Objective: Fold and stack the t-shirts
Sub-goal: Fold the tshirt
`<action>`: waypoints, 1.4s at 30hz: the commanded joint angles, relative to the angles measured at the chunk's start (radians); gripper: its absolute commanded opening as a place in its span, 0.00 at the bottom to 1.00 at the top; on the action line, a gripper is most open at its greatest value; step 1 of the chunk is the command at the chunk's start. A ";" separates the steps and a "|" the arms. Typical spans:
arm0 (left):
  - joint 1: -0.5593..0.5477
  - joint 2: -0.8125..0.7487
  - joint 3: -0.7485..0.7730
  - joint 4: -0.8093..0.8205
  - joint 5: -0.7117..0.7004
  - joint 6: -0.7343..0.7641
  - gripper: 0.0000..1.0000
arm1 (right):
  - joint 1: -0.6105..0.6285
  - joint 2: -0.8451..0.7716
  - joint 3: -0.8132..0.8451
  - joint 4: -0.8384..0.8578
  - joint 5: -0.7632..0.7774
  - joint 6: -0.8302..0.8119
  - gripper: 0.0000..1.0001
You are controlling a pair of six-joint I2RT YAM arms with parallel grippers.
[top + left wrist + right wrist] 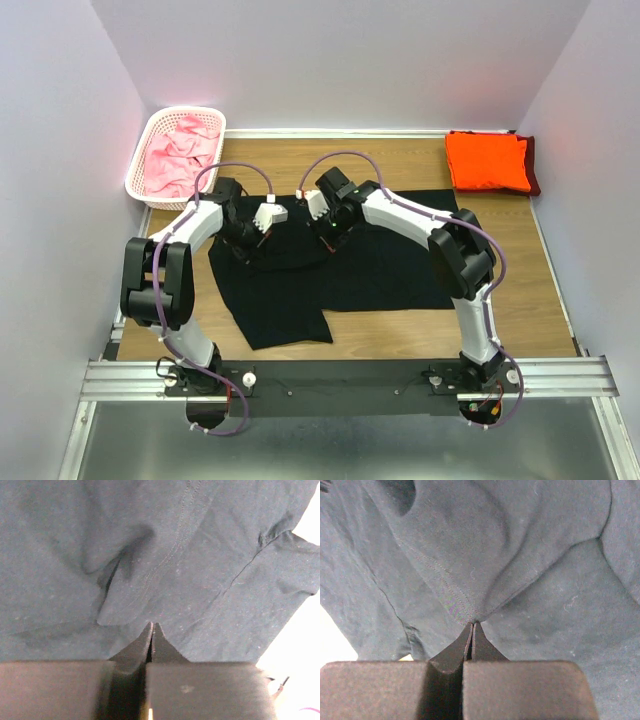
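A black t-shirt [340, 265] lies spread across the middle of the table, partly bunched at its far edge. My left gripper [252, 242] is shut just above the black cloth [150, 580], its fingertips [148, 635] pressed together. My right gripper [333, 234] is shut on a stitched hem of the same shirt [470, 570], which rises into a ridge at its fingertips [468, 636]. A folded bright orange shirt [487, 160] lies at the back right on a dark maroon one [531, 168]. Pink shirts [180, 155] fill the basket.
The white lattice basket [146, 140] stands at the back left corner. Wooden tabletop [400, 325] shows in front of the black shirt. White walls close in the table on three sides. The arms' rail [350, 378] runs along the near edge.
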 commanded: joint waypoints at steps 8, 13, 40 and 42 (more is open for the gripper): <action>-0.016 -0.047 -0.030 0.017 -0.062 -0.021 0.44 | -0.032 -0.053 -0.057 0.002 0.028 -0.031 0.00; -0.019 -0.030 -0.033 0.026 -0.079 -0.028 0.45 | -0.048 -0.058 -0.063 0.002 0.021 -0.037 0.01; -0.108 0.071 -0.004 -0.070 0.007 0.090 0.00 | -0.048 -0.019 -0.052 0.001 0.022 -0.042 0.01; -0.108 0.079 0.011 -0.101 0.030 0.108 0.00 | -0.049 -0.018 -0.049 -0.001 0.030 -0.042 0.01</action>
